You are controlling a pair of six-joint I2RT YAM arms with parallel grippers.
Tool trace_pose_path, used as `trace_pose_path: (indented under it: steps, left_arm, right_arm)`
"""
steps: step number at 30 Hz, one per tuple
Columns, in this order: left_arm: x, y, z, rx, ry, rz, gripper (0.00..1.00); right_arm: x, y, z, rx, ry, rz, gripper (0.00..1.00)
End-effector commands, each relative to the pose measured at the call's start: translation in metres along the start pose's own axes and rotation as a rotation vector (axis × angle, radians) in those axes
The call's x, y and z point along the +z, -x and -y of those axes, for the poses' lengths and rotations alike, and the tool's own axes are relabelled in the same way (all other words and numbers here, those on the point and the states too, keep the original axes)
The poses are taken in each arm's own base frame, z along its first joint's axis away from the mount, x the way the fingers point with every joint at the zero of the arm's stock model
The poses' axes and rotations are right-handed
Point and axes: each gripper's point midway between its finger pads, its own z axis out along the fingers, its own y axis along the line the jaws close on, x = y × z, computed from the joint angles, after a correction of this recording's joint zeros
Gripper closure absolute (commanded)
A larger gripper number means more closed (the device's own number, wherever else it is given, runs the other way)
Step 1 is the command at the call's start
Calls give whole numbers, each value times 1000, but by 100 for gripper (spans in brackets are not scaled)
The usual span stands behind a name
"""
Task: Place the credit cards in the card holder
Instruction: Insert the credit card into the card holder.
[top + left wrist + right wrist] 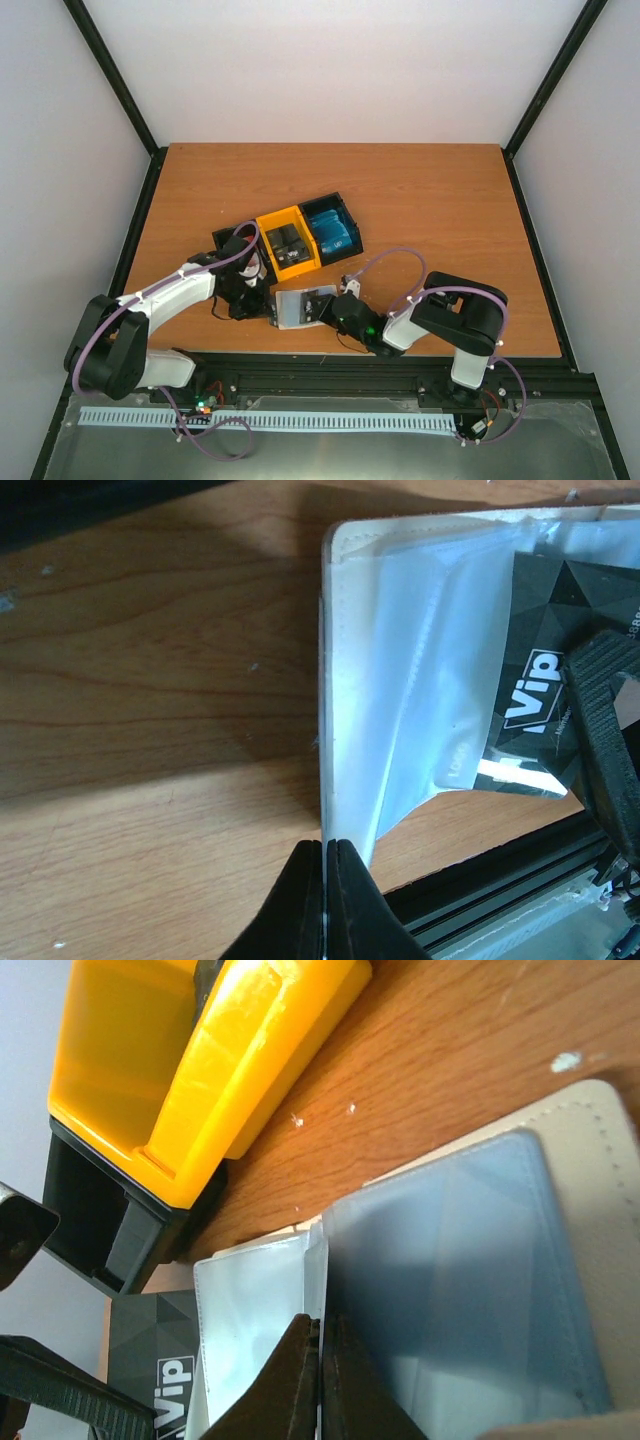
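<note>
The beige card holder (292, 310) lies open near the table's front edge, with its pale grey-blue inside and clear pockets up. My left gripper (250, 298) is shut on a black credit card, held on edge at the holder's left edge (326, 780). My right gripper (332, 308) is shut on a black credit card marked "Vip", over a clear pocket. The card in my left gripper is marked "Vip" too; it shows in the right wrist view (150, 1360). More credit cards sit in the tray: black ones (291, 241) and blue ones (333, 232).
The black-and-yellow three-compartment tray (278, 217) stands just behind the card holder; its yellow wall (230, 1050) is close to my right gripper. The black frame rail (500, 890) runs along the table's front edge, right below the holder.
</note>
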Motion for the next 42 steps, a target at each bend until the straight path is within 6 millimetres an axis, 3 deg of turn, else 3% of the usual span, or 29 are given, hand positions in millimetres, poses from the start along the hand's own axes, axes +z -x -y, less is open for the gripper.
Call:
trace_pose_path:
  steps: [1, 4, 15, 28, 36, 42]
  left_arm:
    - [-1, 6, 5, 33, 1, 17, 99]
    - [-1, 6, 5, 32, 2, 19, 99]
    - [1, 5, 5, 39, -8, 8, 100]
    - [-1, 4, 4, 31, -1, 14, 99]
    - [-12, 3, -6, -5, 76, 36, 99]
    - [-22, -1, -15, -23, 141, 43, 100]
  right_arm:
    - [-11, -11, 21, 20, -54, -31, 97]
    - [-13, -13, 25, 18, -72, -31, 97]
    - [4, -28, 7, -24, 0, -105, 97]
    - [1, -26, -13, 13, 84, -116, 91]
    - [1, -25, -7, 5, 17, -120, 78]
    - [0, -22, -10, -54, -64, -132, 62]
